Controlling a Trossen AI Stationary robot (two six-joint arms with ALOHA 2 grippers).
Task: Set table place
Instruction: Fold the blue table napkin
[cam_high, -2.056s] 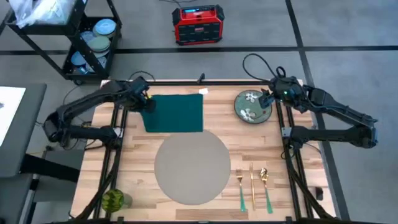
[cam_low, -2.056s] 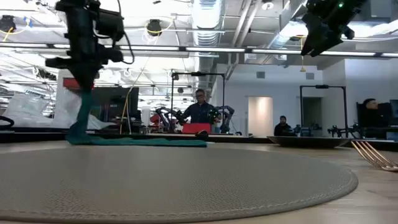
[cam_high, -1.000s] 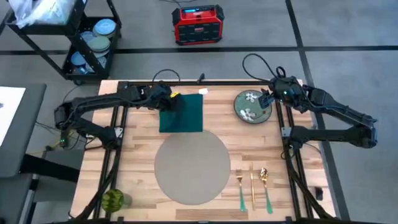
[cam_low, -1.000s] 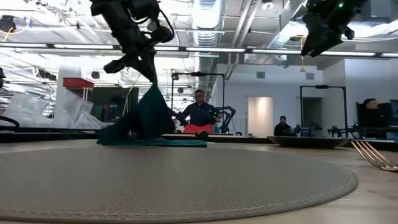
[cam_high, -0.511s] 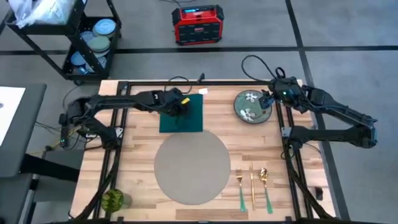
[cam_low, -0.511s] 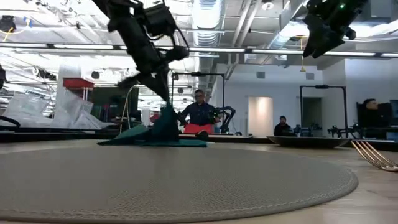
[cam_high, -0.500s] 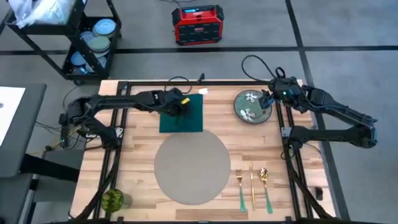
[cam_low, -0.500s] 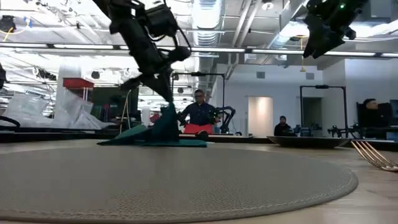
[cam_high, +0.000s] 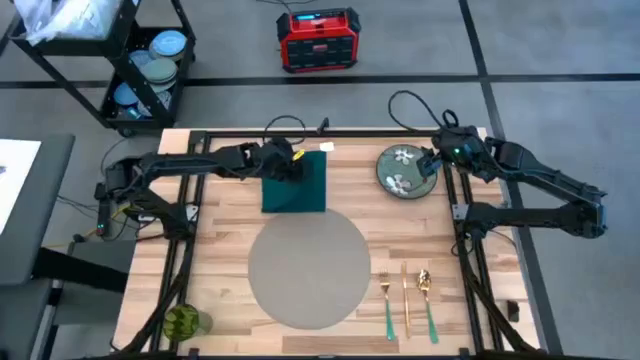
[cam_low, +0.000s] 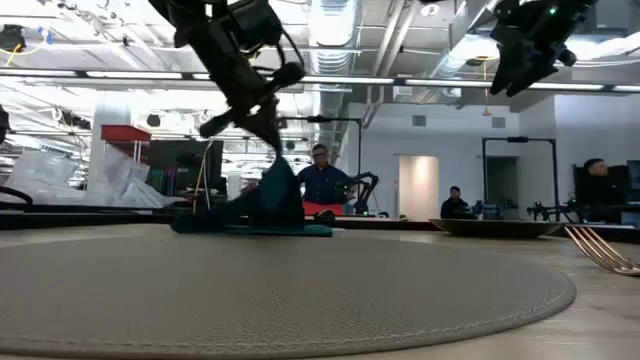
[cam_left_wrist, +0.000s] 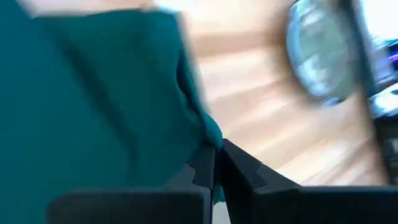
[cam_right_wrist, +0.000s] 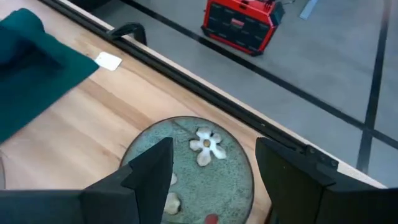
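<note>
Overhead and level views of a place setting under way, taking the big flat round grey-taupe placemat as landmark. It lies near the front middle of the large light-wood plank surface and is bare: nothing rests on it yet.

Behind the placemat, touching or nearly touching its far edge, lies the dark green rectangular cloth napkin. The left hand is over the napkin's far middle part, its fingers pinched narrow on a fold of the cloth, which rises in a peak above the surface in the level view. The napkin seems partly folded, not yet placed.

Behind and to the right of the placemat sits the dark floral round plate, well apart from it. The right hand hovers above the plate's right rim, fingers spread wide and holding nothing.

Just right of the placemat's front edge lie three pieces of cutlery side by side.

Judged from this layout, the setting is at an early stage: plate and napkin remain to be brought to the placemat.
</note>
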